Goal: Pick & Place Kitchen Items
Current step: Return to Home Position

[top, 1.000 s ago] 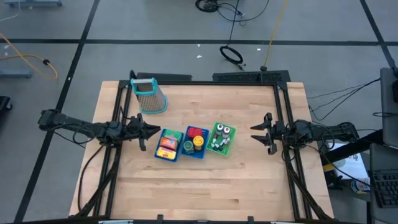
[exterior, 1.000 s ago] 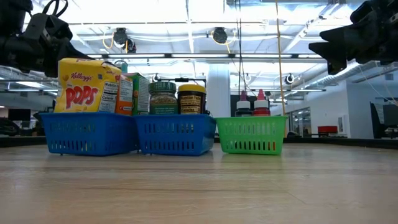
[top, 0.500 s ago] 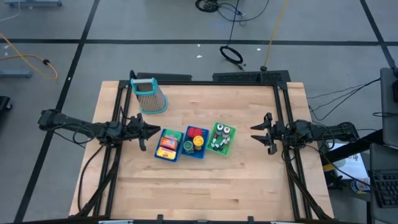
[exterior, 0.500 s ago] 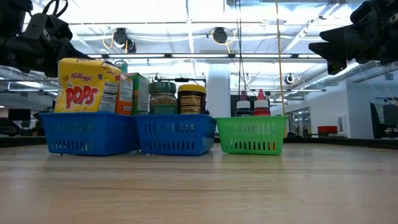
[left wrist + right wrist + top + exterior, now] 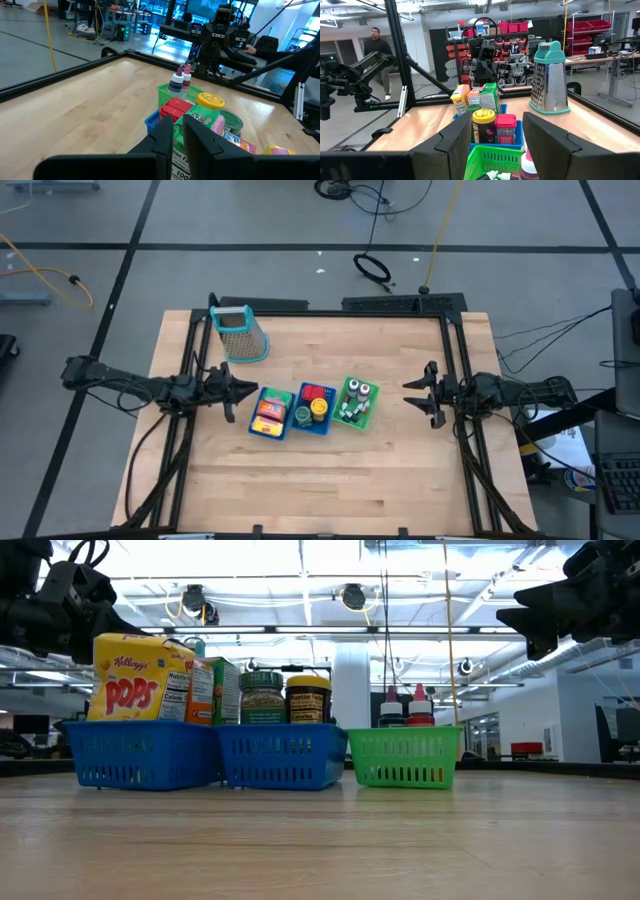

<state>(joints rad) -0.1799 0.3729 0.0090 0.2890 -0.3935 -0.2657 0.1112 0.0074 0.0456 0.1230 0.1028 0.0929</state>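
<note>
Left gripper (image 5: 250,390) beside blue bin (image 5: 140,755); right gripper (image 5: 408,394) (fingers (image 5: 455,145) apart) opposite.

The yellow cereal box (image 5: 130,680) in the low view reads "Kellogg's" above big red "POPS".

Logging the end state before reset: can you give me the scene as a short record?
left blue bin: yellow cereal box, green cereal box
middle blue bin: two jars, red can
green bin: small bottles
grater: upright, apart, behind left blue bin
left gripper: beside left blue bin, empty
right gripper: open, empty, right of green bin
</note>
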